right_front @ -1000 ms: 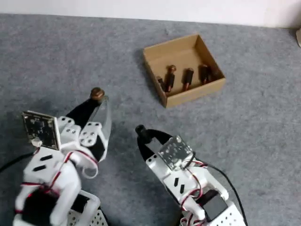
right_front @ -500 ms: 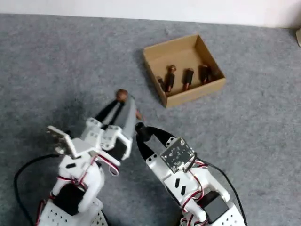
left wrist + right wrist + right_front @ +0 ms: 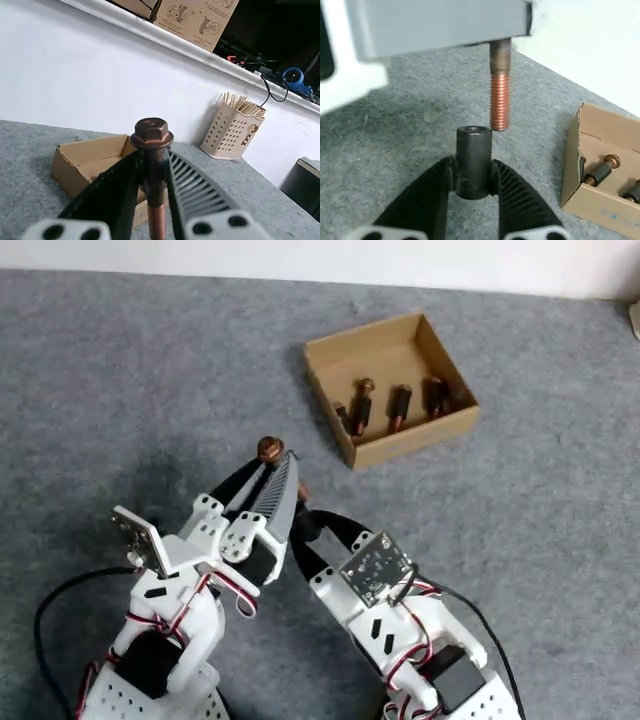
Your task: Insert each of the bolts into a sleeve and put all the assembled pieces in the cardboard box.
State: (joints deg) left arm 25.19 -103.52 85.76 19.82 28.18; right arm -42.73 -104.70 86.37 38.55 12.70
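My left gripper [image 3: 270,468] is shut on a copper bolt [image 3: 152,172], held upright with its hex head [image 3: 269,449] on top. In the right wrist view the bolt's threaded end [image 3: 499,102] hangs just above and slightly beside the mouth of a black sleeve [image 3: 473,159]. My right gripper [image 3: 472,175] is shut on that sleeve, which stands upright; in the high view this gripper [image 3: 308,530] sits right beside the left one. The cardboard box [image 3: 392,387] lies farther back with at least four pieces [image 3: 398,406] inside.
Grey carpet covers the table. A perforated cream holder with sticks [image 3: 232,129] stands by the white wall behind the box. Open carpet lies left of the box and in front of it.
The left arm has swung right with the bolt, from well left of the right gripper to just above and slightly beside the sleeve's mouth. The right arm has stayed in place.
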